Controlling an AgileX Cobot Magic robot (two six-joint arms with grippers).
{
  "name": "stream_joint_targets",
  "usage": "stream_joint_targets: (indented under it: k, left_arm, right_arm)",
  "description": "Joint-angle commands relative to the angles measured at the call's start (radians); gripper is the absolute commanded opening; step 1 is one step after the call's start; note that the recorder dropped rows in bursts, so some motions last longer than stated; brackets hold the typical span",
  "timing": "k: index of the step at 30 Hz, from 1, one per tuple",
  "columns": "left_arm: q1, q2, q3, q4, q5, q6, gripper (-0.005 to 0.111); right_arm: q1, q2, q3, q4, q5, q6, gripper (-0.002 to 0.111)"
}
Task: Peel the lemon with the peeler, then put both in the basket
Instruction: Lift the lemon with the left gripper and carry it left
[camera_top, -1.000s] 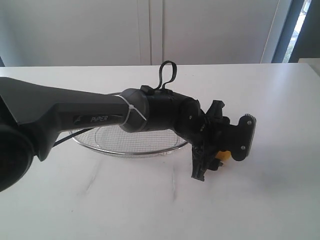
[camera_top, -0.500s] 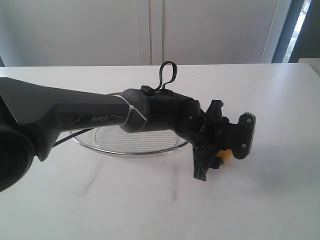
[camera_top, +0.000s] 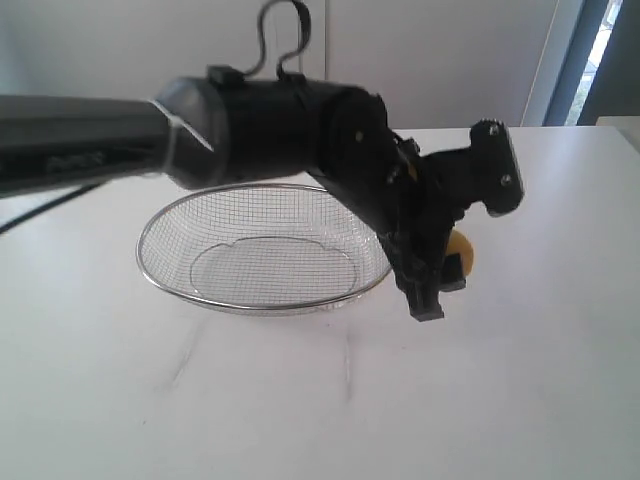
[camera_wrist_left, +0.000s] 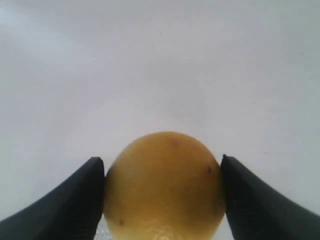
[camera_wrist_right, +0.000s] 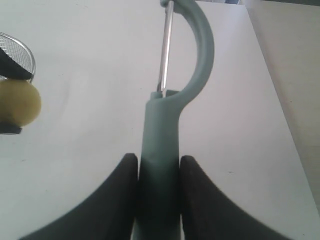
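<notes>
white worktop (camera_top: 300, 400) fills lower and right frame in exterior view. wire mesh basket (camera_top: 262, 309) sits upright directly on it, left of centre. faint streaks (camera_top: 347, 365) on surface below basket.

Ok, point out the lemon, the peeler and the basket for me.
lemon (camera_wrist_left: 165, 187), left wrist view, middle of its yellow skin.
peeler (camera_wrist_right: 160, 130), right wrist view, on the teal handle.
basket (camera_top: 262, 309), exterior view, on the front rim.

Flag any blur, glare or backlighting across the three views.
Exterior view: the near left arm is dark and soft, the window strip blown out, the basket crisp. Left wrist view: the lemon soft, table washed pale. Right wrist view: the peeler sharp, evenly lit.
</notes>
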Motion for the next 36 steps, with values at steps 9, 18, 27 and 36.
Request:
stream_joint_targets:
  k: [9, 18, 27, 36]
  left_arm:
    - [0.148, -0.302, 0.085, -0.077, 0.485, -0.029, 0.000]
    - [0.282, -0.593, 0.422, -0.282, 0.373, 0.157, 0.000]
    - [0.296, -0.860, 0.728, -0.294, 0.198, 0.195, 0.000]
    - [0.296, -0.962, 0.907, -0.297, -0.086, 0.188, 0.000]
  right_arm:
    - [-0.007, -0.005, 0.004, -0.062, -0.025, 0.000, 0.000]
    - [-0.007, 0.010, 0.004, 0.027, -0.093, -0.036, 0.000]
    - [-0.007, 0.220, 0.004, 0.150, -0.252, -0.164, 0.000]
    - [-0.007, 0.508, -0.023, 0.385, -0.367, -0.443, 0.000]
